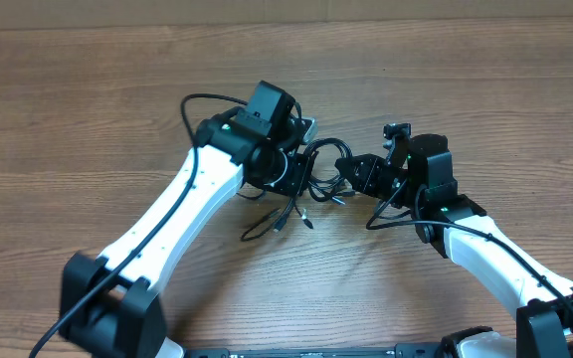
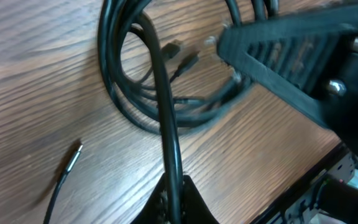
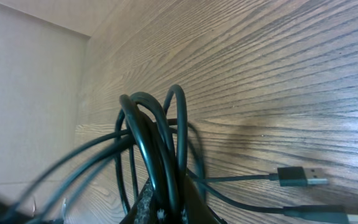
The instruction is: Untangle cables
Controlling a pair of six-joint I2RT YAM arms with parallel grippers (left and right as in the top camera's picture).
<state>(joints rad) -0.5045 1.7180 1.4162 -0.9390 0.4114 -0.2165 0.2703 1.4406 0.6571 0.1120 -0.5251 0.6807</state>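
From overhead, the two arms meet over the middle of the wooden table (image 1: 117, 99). The cables (image 1: 318, 164) hang as a small dark bundle of loops between the left gripper (image 1: 301, 169) and the right gripper (image 1: 349, 174). Both grippers touch the bundle, one from each side. Some loose ends (image 1: 277, 217) fall from the bundle toward the near side and lie on the wood, a little to the left. From this height I cannot tell how far the fingers stand apart.

In the left wrist view, one black strand (image 2: 166, 118) comes up from the bottom edge. There it sits pinched between the two dark fingers of the left gripper (image 2: 174, 190), which are narrow around it. The strand runs on into several loops (image 2: 129, 106) that hang above the table. Two small plug ends (image 2: 182, 56) hang inside the loops. On the right, the right gripper (image 2: 291, 56) reaches in over the loops, blurred. A separate thin cord with a silver-tipped jack plug (image 2: 74, 154) lies on the left, apart from the loops.

In the right wrist view, the right gripper (image 3: 163, 210) is closed on a tight group of loops (image 3: 148, 130). The loops stand up from between its fingers at the bottom edge. More strands go off to the lower left. On the right, a USB plug (image 3: 300, 176) with a silver tip hangs above the wood, and its cord leads back to the bundle. A second silver tip (image 3: 353, 217) shows at the lower right corner.
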